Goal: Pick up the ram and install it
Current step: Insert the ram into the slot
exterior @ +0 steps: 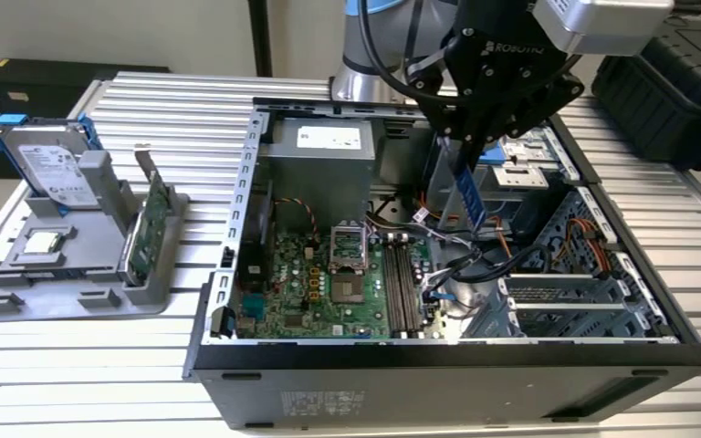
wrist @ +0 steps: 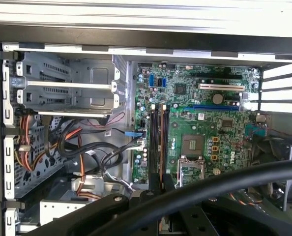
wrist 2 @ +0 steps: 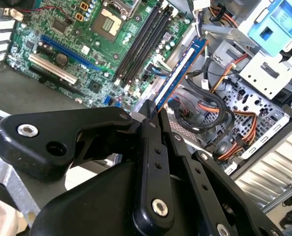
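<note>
While the black two-fingered gripper (exterior: 467,139) pinches its upper end, the long, thin blue ram stick (exterior: 474,193) hangs nearly upright inside the open black computer case (exterior: 448,370), above grey cables (exterior: 478,265) beside the green motherboard's (exterior: 308,274) long black memory slots (exterior: 402,285).

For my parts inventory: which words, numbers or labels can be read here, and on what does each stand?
Lettering on the gripper: a maker's mark, not quoted.
Sticker on the ram: unreadable.
Label on the silver drive: unreadable.
Sticker on the power supply: unreadable.
Markings on the motherboard: unreadable.
</note>
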